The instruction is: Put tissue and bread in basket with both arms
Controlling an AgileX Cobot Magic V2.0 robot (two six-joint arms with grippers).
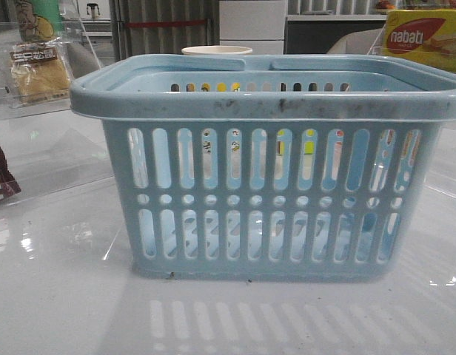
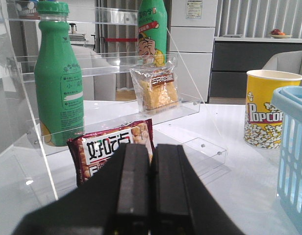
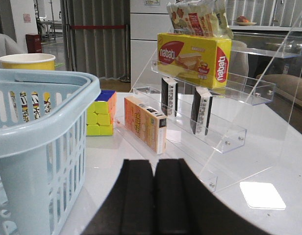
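Note:
The light blue basket [image 1: 272,185] stands in the middle of the table and is empty as far as I can see; it also shows in the left wrist view [image 2: 293,147] and the right wrist view [image 3: 43,122]. The bread [image 2: 156,90] in its clear packet leans upright on a clear acrylic shelf, beyond my left gripper [image 2: 152,148], which is shut and empty. It also shows in the front view [image 1: 39,74]. Two black tissue packs [image 3: 169,95] [image 3: 202,110] stand upright on the right acrylic shelf, beyond my right gripper [image 3: 154,164], shut and empty.
Left shelf: two green bottles [image 2: 58,78], a dark reddish-brown snack packet [image 2: 109,149] low in front. A popcorn cup [image 2: 268,107] stands behind the basket. Right shelf: yellow nabati box [image 3: 195,51], snack bags above, an orange box [image 3: 146,122]; a puzzle cube [image 3: 102,112] on the table between the basket and the shelf.

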